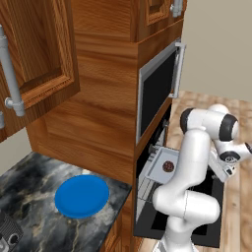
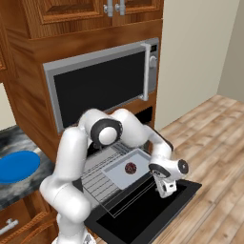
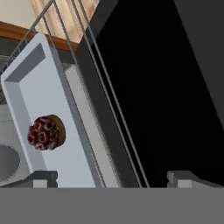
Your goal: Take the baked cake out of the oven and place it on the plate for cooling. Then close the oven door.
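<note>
The baked cake, a small dark-brown lump with reddish speckles, sits on a grey tray pulled out on the wire rack of the oven. The same cake rests near the tray's middle. The oven door lies folded down flat, open. My gripper hovers over the door just in front of the tray, open, its fingertips wide apart and holding nothing. The cake lies off to one side of them. The blue plate lies bare on the dark marble counter.
A silver-framed microwave is built in right above the oven. Wooden cabinets hang over the counter. The rack's wires run between my fingers. Wooden floor stretches to the right.
</note>
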